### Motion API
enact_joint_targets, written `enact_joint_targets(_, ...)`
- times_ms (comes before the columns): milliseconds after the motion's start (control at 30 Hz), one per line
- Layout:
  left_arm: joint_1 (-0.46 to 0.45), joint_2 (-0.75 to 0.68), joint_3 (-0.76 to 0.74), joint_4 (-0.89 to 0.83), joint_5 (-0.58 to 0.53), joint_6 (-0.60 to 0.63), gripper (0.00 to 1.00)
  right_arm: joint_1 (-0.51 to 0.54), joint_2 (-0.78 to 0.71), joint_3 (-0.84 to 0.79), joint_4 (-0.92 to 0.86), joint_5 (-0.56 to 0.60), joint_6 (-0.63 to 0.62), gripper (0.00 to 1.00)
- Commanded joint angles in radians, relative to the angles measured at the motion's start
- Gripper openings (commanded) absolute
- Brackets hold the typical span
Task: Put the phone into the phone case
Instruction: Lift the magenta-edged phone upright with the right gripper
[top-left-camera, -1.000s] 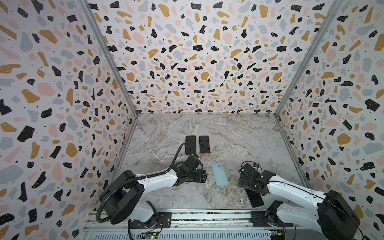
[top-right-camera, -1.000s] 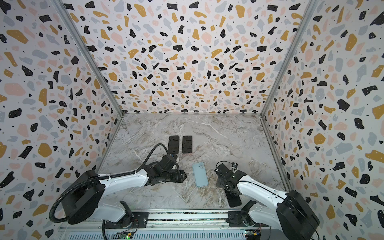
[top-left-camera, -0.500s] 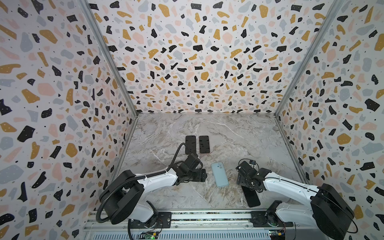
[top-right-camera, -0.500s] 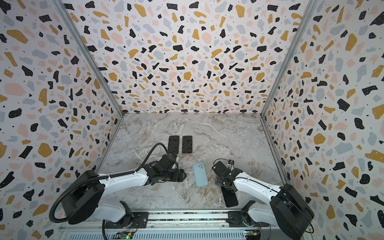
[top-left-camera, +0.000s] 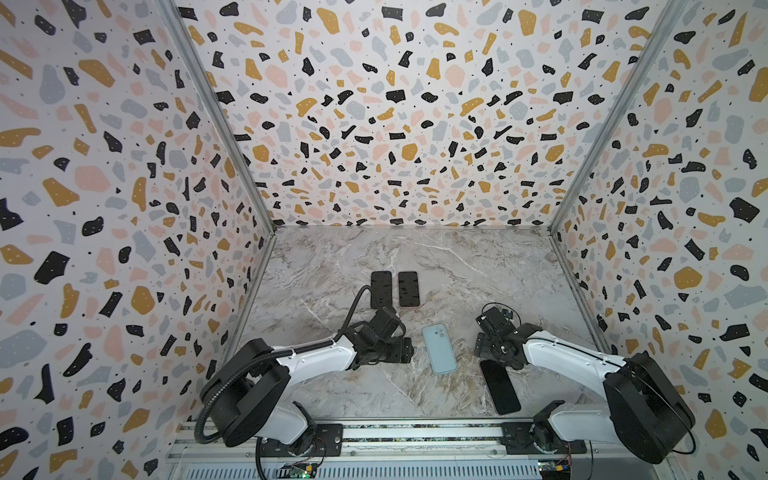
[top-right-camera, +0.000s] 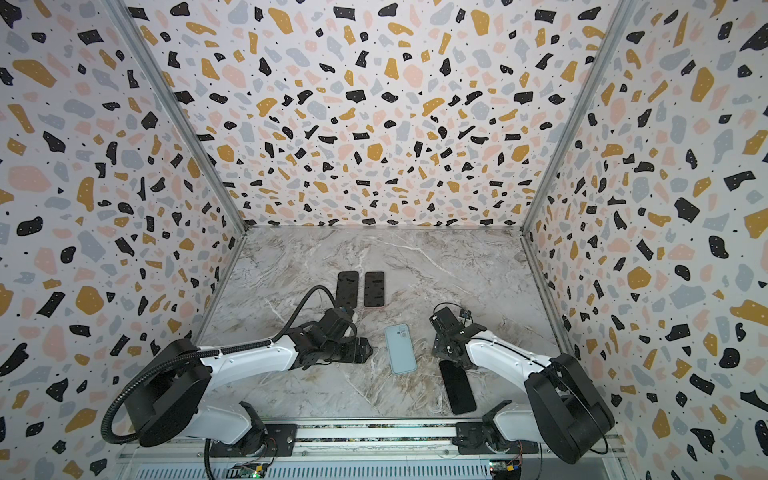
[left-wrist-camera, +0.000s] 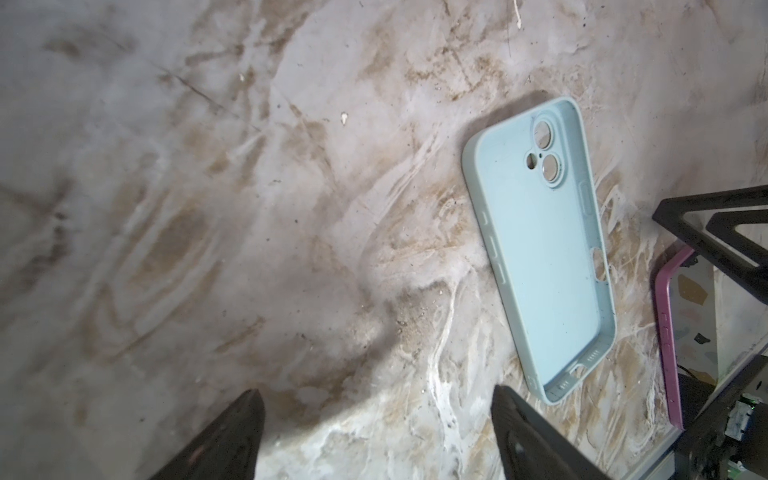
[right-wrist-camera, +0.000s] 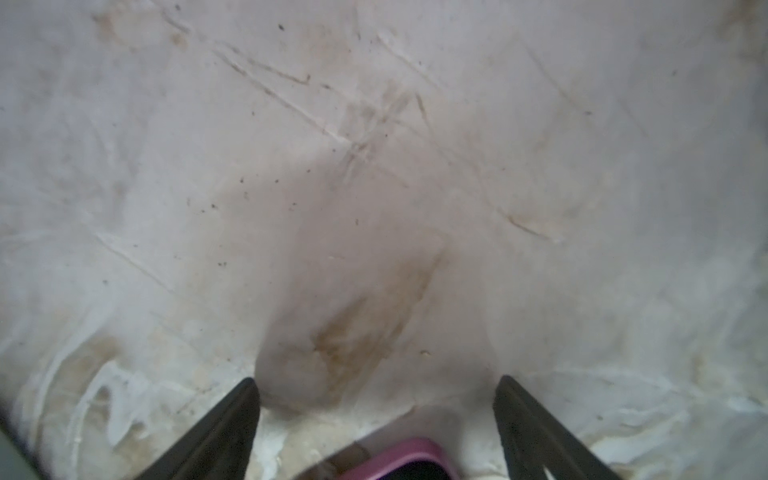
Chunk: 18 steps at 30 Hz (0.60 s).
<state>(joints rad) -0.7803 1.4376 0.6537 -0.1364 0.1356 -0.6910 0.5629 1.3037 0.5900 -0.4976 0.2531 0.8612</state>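
The phone case (top-left-camera: 439, 349) (top-right-camera: 400, 349) is light blue and lies open side up on the marble floor, at the front middle in both top views. The phone (top-left-camera: 500, 386) (top-right-camera: 457, 386), black screen with a pink rim, lies flat just right of the case. My right gripper (top-left-camera: 482, 351) (right-wrist-camera: 376, 386) stands open over the phone's far end; the pink end (right-wrist-camera: 407, 457) shows low between its fingers, ungripped. My left gripper (top-left-camera: 405, 351) (left-wrist-camera: 376, 399) is open and empty, left of the case (left-wrist-camera: 540, 249). The phone's pink rim (left-wrist-camera: 665, 332) also shows in the left wrist view.
Two other black phones (top-left-camera: 381, 289) (top-left-camera: 408, 289) lie side by side further back on the floor. Terrazzo walls close in the left, right and back sides. The arms' mounting rail (top-left-camera: 374, 434) runs along the front edge.
The right gripper has shifted a little to the left and away from the front edge, and the phone has slid slightly left toward the case. The left arm and the case have not moved.
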Motion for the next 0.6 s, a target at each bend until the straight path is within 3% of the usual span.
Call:
enact_joint_targets(0, 0.004, 0.004, 0.021, 0.003, 0.007, 0.016, 0.86, -0.004, -0.050, 0.020, -0.132, -0.006, -0.045, 0.95)
enact_joint_targets(267, 0.004, -0.017, -0.012, 0.037, 0.027, 0.010, 0.86, 0.078, -0.232, -0.040, -0.245, -0.085, 0.019, 1.00)
enact_joint_targets(567, 0.005, -0.052, -0.050, 0.064, 0.035, 0.002, 0.86, 0.142, -0.177, -0.071, -0.254, -0.119, 0.081, 1.00)
